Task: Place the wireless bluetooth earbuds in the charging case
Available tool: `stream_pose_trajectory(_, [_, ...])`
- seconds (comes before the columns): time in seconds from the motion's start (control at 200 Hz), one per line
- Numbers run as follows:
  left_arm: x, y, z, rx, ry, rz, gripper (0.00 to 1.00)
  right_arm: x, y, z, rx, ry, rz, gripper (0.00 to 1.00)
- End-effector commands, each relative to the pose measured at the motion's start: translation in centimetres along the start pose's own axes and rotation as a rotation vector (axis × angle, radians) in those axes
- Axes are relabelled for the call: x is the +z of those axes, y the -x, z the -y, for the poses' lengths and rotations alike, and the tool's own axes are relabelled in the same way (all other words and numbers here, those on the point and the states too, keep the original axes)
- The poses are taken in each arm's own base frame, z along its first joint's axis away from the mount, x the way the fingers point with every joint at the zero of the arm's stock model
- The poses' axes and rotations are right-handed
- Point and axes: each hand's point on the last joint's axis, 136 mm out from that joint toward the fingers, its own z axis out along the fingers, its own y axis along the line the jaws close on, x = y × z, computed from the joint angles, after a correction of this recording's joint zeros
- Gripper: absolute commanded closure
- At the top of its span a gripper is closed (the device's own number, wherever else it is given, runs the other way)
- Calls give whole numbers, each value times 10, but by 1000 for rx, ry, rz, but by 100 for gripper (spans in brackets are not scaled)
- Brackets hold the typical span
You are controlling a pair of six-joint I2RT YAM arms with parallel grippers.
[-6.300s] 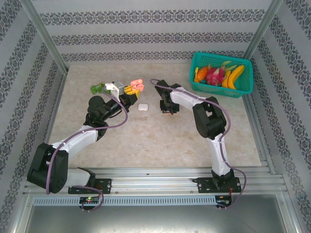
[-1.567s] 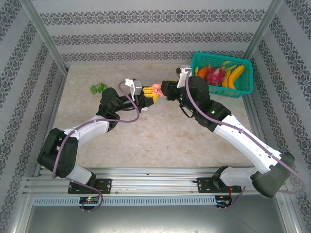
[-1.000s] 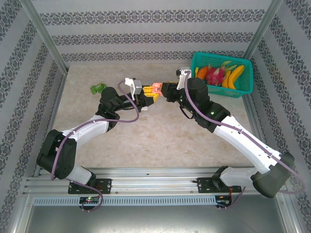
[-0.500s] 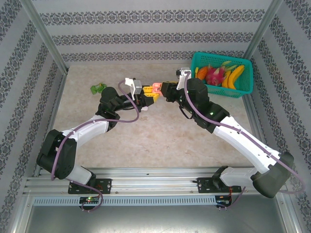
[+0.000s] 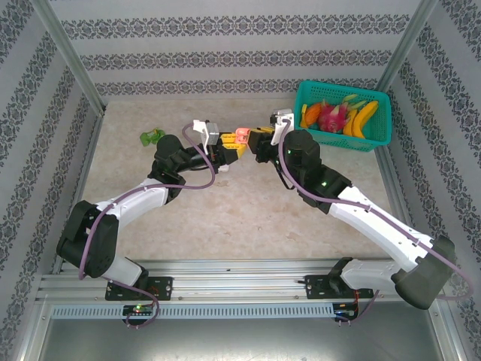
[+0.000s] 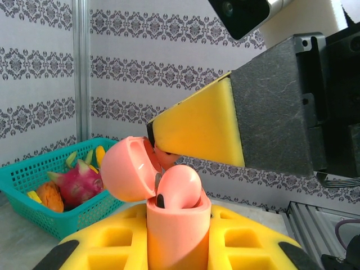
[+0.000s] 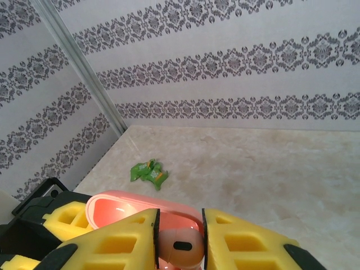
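One open pink case [image 6: 177, 230], clamped in left gripper [image 5: 229, 153]; right gripper [image 5: 259, 143] pinches pink earbud [image 7: 179, 246]; we seat it straight, slowly.

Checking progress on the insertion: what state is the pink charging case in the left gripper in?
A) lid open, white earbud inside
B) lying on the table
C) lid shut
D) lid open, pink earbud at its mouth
D: the left wrist view shows the left gripper holding the pink charging case with its lid swung open and a pink earbud at its mouth.
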Motion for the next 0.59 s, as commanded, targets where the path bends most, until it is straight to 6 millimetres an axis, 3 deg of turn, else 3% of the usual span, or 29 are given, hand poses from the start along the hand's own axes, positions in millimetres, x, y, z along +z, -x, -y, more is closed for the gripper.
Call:
stream_pose_trajectory(0.0, [6, 35, 10, 69, -19, 91, 100, -1, -27, -25, -64, 102, -80, 76])
stream_pose_trajectory(0.59, [7, 25, 5, 48, -4, 77, 100, 1, -29, -32, -61, 108, -87, 66])
